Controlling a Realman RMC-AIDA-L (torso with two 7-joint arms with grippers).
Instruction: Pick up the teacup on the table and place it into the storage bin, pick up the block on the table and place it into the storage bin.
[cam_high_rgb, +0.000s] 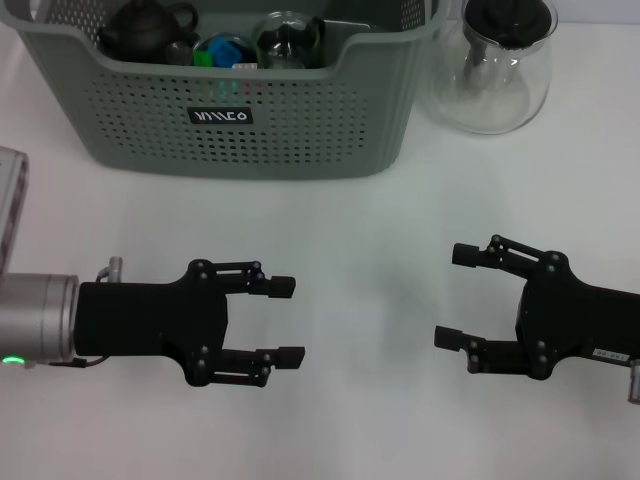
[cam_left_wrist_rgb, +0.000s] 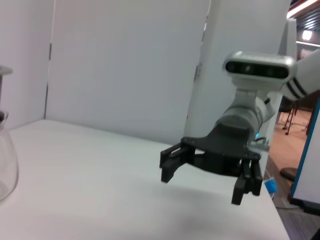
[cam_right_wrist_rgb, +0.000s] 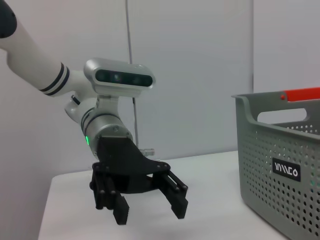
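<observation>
Storage bin (cam_high_rgb: 300, 130): stood at the far side of the table (cam_high_rgb: 380, 230), a large grey-green perforated basket with a black label on its near wall; likely light, stiff plastic, best gripped by its cut-out handles if it ever needed moving.
Carafe (cam_high_rgb: 492, 70): a clear glass vessel with a black lid, just beside the bin on the robot's right; fragile and not part of the job.
Left gripper (cam_high_rgb: 287, 321): hovered low over the bare table in front of the bin, jaws spread wide, holding nothing.
Right gripper (cam_high_rgb: 455, 296): hovered at the same depth, well apart from the left one, jaws even wider, also empty.
Teapot (cam_high_rgb: 145, 28): dark, lay inside the bin at its left end.
Teacup (cam_high_rgb: 290, 40): what seemed to be a small clear glass cup sat inside the bin; hard, slippery and breakable, so a rim or wall pinch would suit.
Block (cam_high_rgb: 222, 50): a blue and green piece, probably the block, lay inside between teapot and cup; rigid, light, easy on flat faces.
Progress: judged complete, with both items apparently in the bin.
</observation>
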